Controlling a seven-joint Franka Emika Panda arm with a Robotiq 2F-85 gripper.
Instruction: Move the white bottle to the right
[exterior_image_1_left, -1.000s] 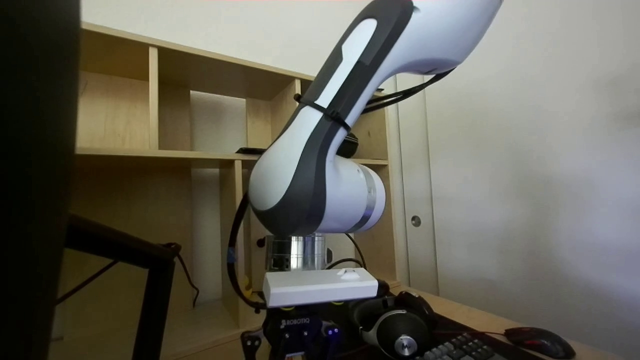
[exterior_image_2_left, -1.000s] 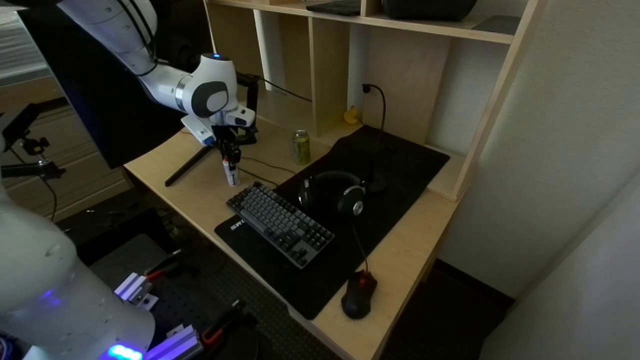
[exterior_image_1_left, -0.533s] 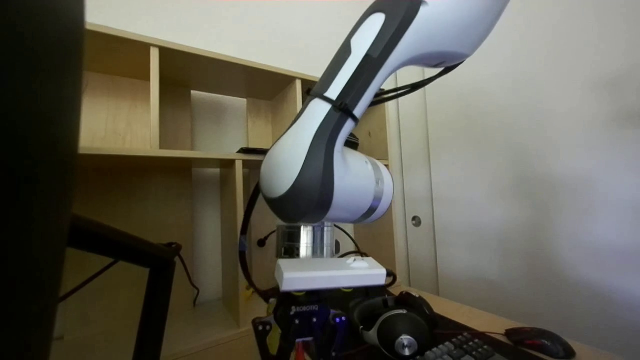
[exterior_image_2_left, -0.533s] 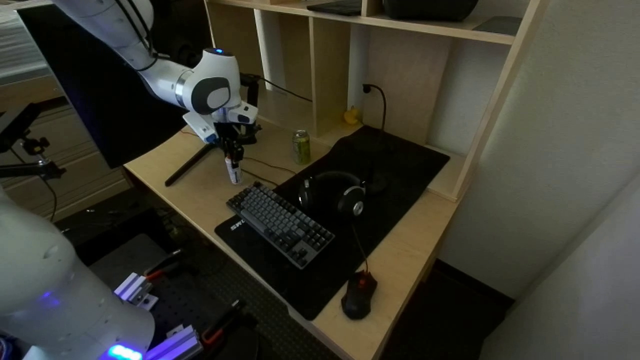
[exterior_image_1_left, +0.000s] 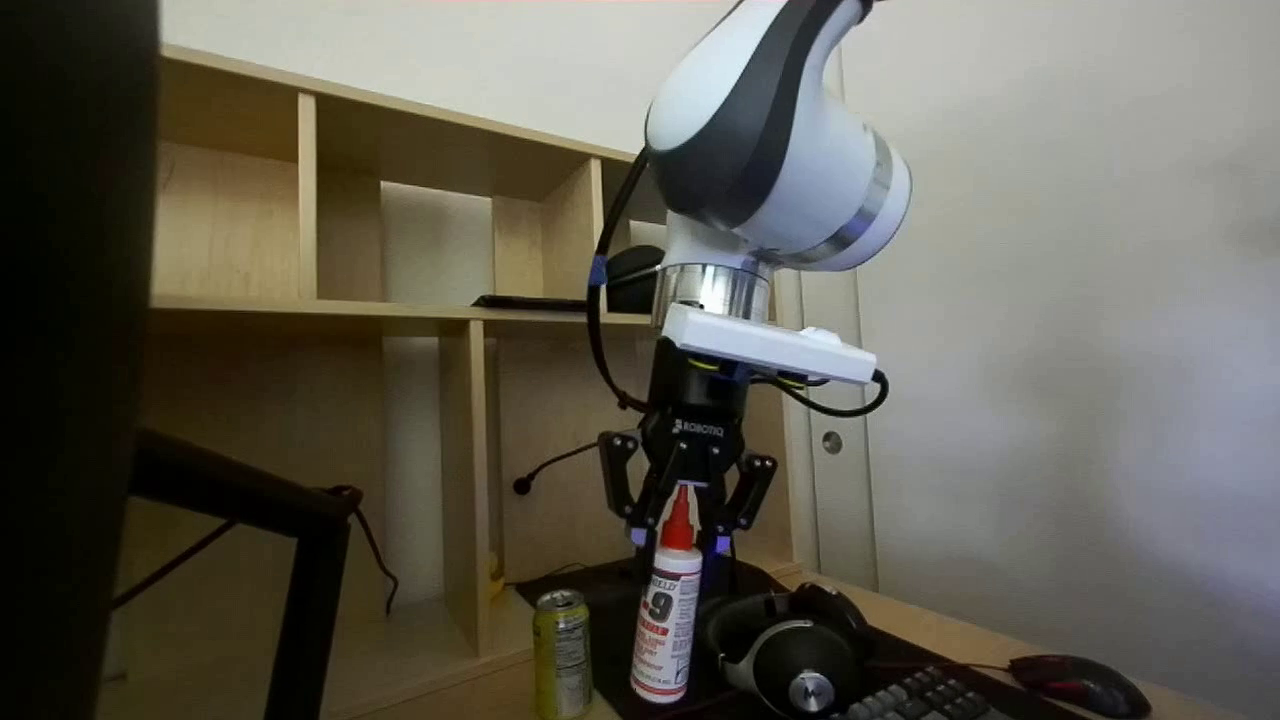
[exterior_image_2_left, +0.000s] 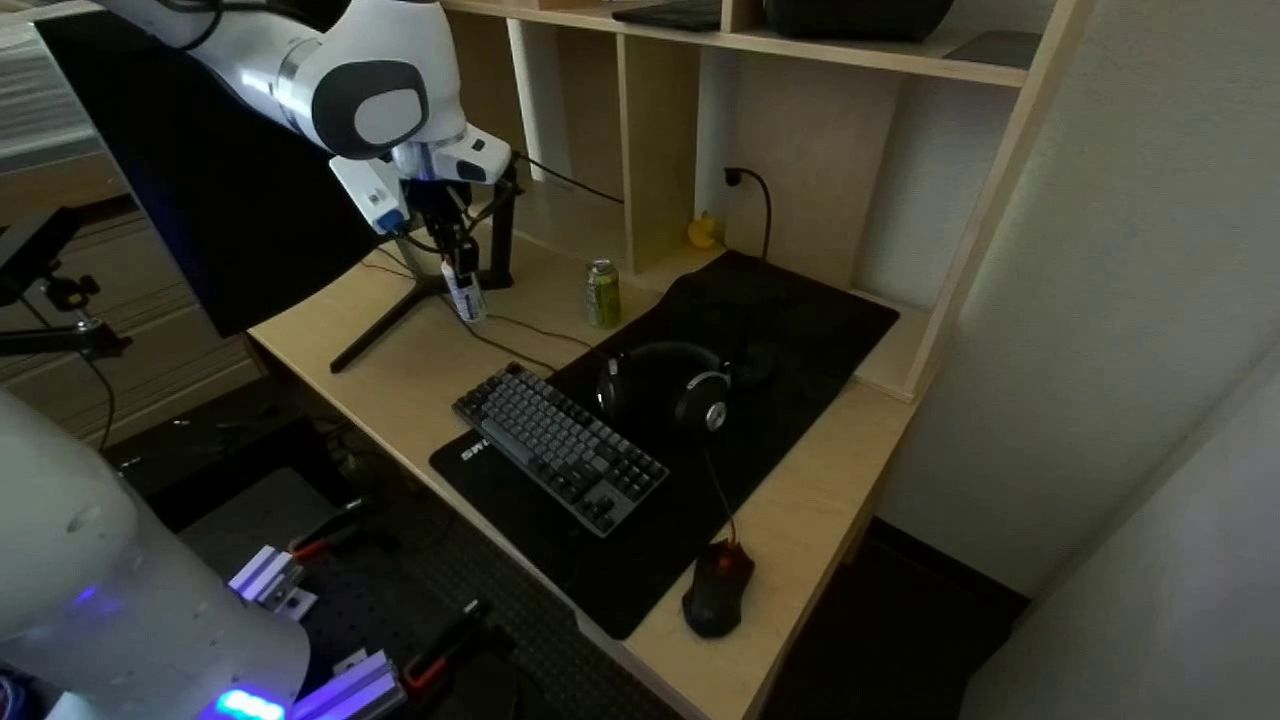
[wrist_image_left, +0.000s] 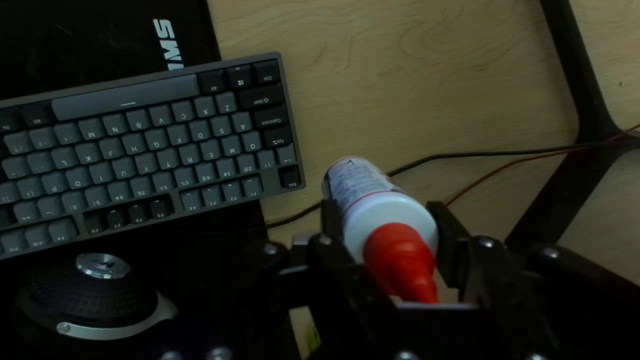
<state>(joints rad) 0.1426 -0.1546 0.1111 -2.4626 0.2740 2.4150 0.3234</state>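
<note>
Roughly left to right, in an exterior view: black stand (exterior_image_1_left: 310, 600), shelves (exterior_image_1_left: 380, 310), drinks can (exterior_image_1_left: 563, 655), then the white bottle (exterior_image_1_left: 665, 625) in the hand (exterior_image_1_left: 680, 558). Fingers (wrist_image_left: 450, 230) closed in to bottle width, either side of its upper body, red cap (exterior_image_1_left: 678, 525) up between them; nothing else held. Base appeared clear of the surface (exterior_image_2_left: 410, 390). Farther right: headphones (exterior_image_1_left: 800, 655), part of the keyboard (exterior_image_1_left: 925, 700), mouse (exterior_image_1_left: 1080, 685).

Key relation: bottle hung directly below the hand, long axis running on in line with it, near upright, slight lean. Only one hand, and it was around the bottle. In both exterior views the headphones lay to its right; my judgement, a rightward carry would bring the base toward them and the keyboard, so much depended on base height, or on a set-down short of both.

Views compared: cap and label (exterior_image_1_left: 668, 640) plain in an exterior view. In an exterior view the can (exterior_image_2_left: 603, 293) stood right of the bottle, not left, and the cap could not be made out behind the hand. Wrist view, looking down past the cap, put the keyboard's corner left of the bottle, a cable (wrist_image_left: 480, 153) passing behind it.
</note>
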